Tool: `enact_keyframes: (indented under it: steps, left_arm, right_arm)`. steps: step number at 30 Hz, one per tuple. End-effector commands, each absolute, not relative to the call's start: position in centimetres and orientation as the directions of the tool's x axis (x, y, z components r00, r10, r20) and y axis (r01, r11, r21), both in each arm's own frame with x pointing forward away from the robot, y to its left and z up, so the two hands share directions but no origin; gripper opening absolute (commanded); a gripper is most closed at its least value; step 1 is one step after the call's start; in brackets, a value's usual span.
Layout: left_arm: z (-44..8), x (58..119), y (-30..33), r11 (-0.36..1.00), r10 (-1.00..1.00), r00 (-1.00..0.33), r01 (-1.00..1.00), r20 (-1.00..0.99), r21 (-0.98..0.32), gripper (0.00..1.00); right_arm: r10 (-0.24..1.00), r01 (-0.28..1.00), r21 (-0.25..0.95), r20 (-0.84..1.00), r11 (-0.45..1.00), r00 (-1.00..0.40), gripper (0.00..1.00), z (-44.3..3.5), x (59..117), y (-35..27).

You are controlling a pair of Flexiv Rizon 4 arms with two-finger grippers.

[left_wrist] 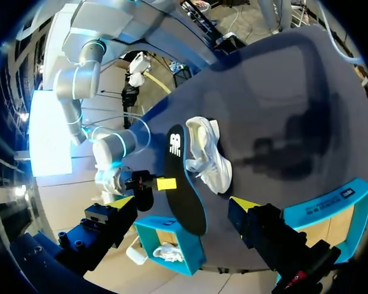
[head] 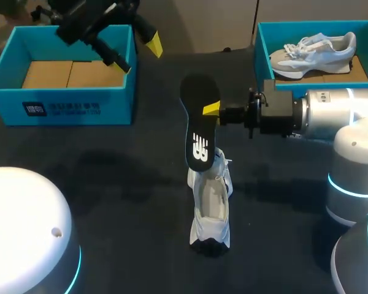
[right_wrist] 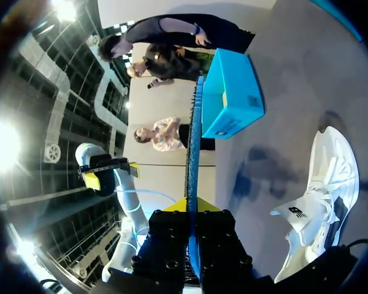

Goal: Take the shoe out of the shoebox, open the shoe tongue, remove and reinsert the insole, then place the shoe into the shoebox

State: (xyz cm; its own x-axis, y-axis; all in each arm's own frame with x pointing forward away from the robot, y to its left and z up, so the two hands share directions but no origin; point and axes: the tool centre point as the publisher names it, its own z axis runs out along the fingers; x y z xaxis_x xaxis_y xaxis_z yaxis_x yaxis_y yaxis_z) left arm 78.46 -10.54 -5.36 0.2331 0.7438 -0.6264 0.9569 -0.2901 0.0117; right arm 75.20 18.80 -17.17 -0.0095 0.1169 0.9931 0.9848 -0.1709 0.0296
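A black insole hangs upright above the table, and my right gripper is shut on its edge from the right. Just below it a white shoe lies on the dark table with its tongue pulled open. In the right wrist view the insole shows edge-on between the gripper's fingers, with the shoe beside it. My left gripper hangs open over the left blue shoebox, empty. From the left wrist view, the insole and shoe lie ahead of the left gripper.
The left shoebox holds only cardboard. A second blue shoebox at the back right holds another pale shoe. My arms' white bases stand at the table's near corners.
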Motion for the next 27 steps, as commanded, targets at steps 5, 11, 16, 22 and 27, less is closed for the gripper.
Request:
enact_keyframes:
  steps: [5, 11, 16, 22, 27]
  left_arm:
    - [-4.0, 79.6, -12.7, -0.301, 0.822, 0.245, 0.953, -0.514, -0.028, 1.00]
    - [-3.9, 80.5, -14.5, -0.302, 0.869, 0.234, 0.949, -0.437, -0.092, 1.00]
    - [-3.7, 81.6, -15.8, -0.274, 0.918, 0.219, 0.953, -0.331, -0.131, 1.00]
    - [-3.4, 82.7, -17.1, -0.237, 0.950, 0.194, 0.958, -0.247, -0.161, 1.00]
    - [-3.8, 83.3, -18.8, -0.225, 0.966, 0.193, 0.956, -0.172, -0.190, 1.00]
  right_arm:
    - [0.118, 0.984, 0.030, 0.993, -0.173, -0.010, 0.00, -17.3, 75.2, 19.0]
    - [0.118, 0.984, 0.030, 0.993, -0.173, -0.010, 0.00, -17.3, 75.2, 19.0]
    - [0.118, 0.984, 0.030, 0.993, -0.173, -0.010, 0.00, -17.3, 75.2, 19.0]
    - [0.118, 0.984, 0.030, 0.993, -0.173, -0.010, 0.00, -17.3, 75.2, 19.0]
    - [0.118, 0.984, 0.030, 0.993, -0.173, -0.010, 0.00, -17.3, 75.2, 19.0]
